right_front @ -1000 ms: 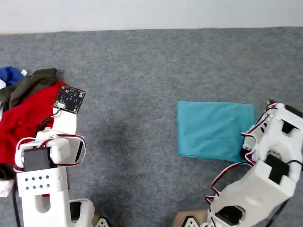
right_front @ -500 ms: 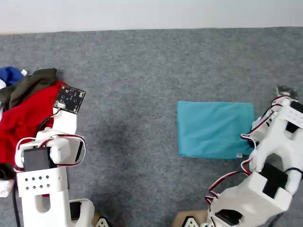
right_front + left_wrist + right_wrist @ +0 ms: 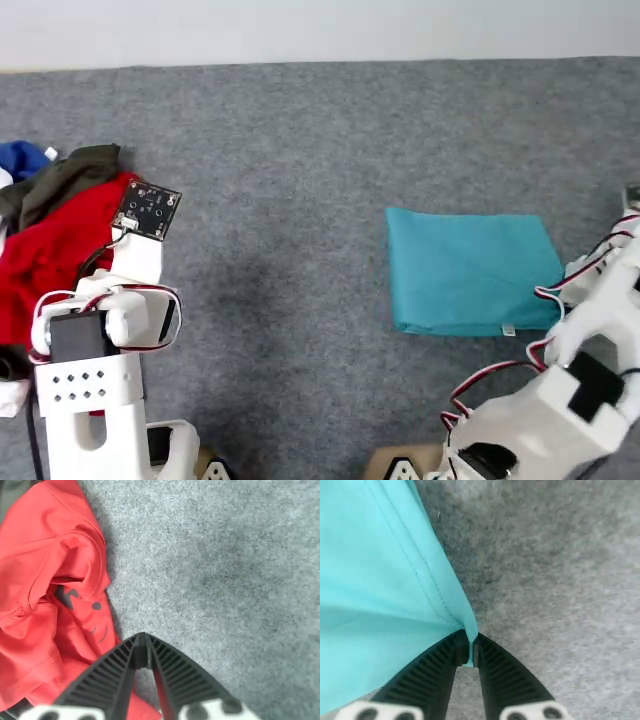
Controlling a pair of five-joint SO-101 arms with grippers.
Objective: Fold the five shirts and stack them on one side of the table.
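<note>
Loose pile on the left, one folded teal shirt pinched at its edge on the right.

At the far left the red shirt (image 3: 50, 250) lies crumpled with a dark shirt (image 3: 60, 180) and a blue shirt (image 3: 20, 158) tangled against it, so lifting one could drag the others along. The left gripper (image 3: 145, 652) hangs just beside the red cloth over the grey table (image 3: 300, 130), jaws shut on nothing; it would have to open before any grab. Well apart to the right, the teal shirt (image 3: 465, 270) lies folded flat, and the right gripper (image 3: 468, 647) has its jaws clamped on a thin bit of the shirt's near right edge. A pull from that single pinch could peel the layers open, bunch the fold, or let the hem slip free.
</note>
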